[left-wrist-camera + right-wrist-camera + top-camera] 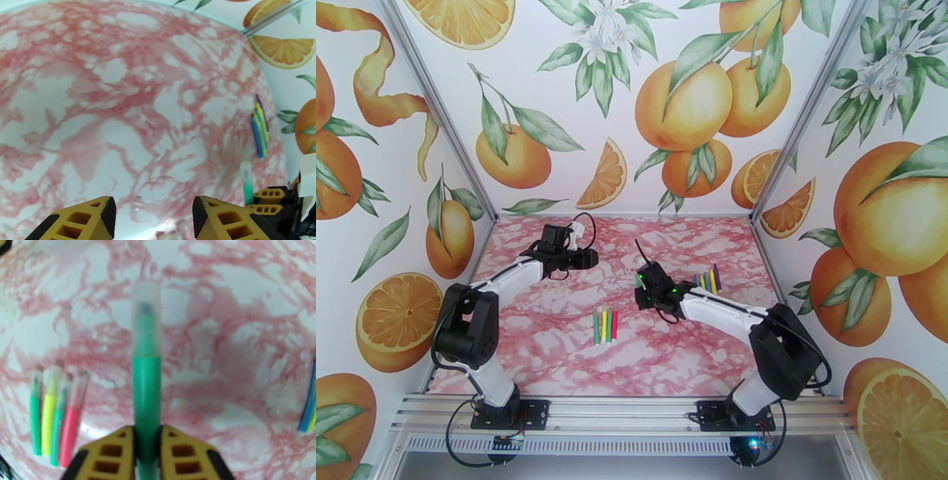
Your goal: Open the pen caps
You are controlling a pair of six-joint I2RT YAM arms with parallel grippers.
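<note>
Gripping green pen (147,374) tight in right gripper (147,435), forearm angled inward over table (237,319) centre, clear pen cap (146,319) on and pointing away; hovering left gripper (152,215) nearby with jaws apart, empty, elbow bent.

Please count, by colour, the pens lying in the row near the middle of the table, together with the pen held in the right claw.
Green pens: 3, one of them in the right claw
Yellow pen: 1
Red pen: 1
Total: 5
</note>
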